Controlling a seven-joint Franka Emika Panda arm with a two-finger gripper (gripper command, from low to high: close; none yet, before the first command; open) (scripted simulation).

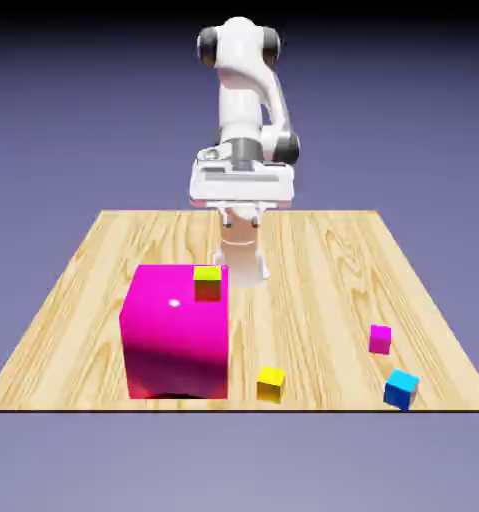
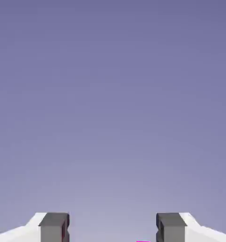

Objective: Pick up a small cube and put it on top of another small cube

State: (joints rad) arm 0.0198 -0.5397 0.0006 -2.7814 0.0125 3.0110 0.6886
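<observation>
between my two grey-tipped white gripper fingers [image 2: 112, 231] stands an open gap, nothing pinched, only blue-violet backdrop ahead. my gripper [image 1: 245, 268] hangs behind the big magenta block [image 1: 176, 335]; the small cyan-blue cube [image 1: 401, 388] lies well apart, near the wooden table's [image 1: 313, 260] front corner on the exterior view's right.

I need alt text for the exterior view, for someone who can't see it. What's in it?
A white robot arm stands at the far edge of a wooden table; on it sit a big magenta block with a yellow-topped cube, and small yellow, magenta and cyan-blue cubes.

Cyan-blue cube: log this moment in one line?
cyan-blue cube: on table, untouched | gripper: open, empty, facing backdrop | stack: not started
</observation>
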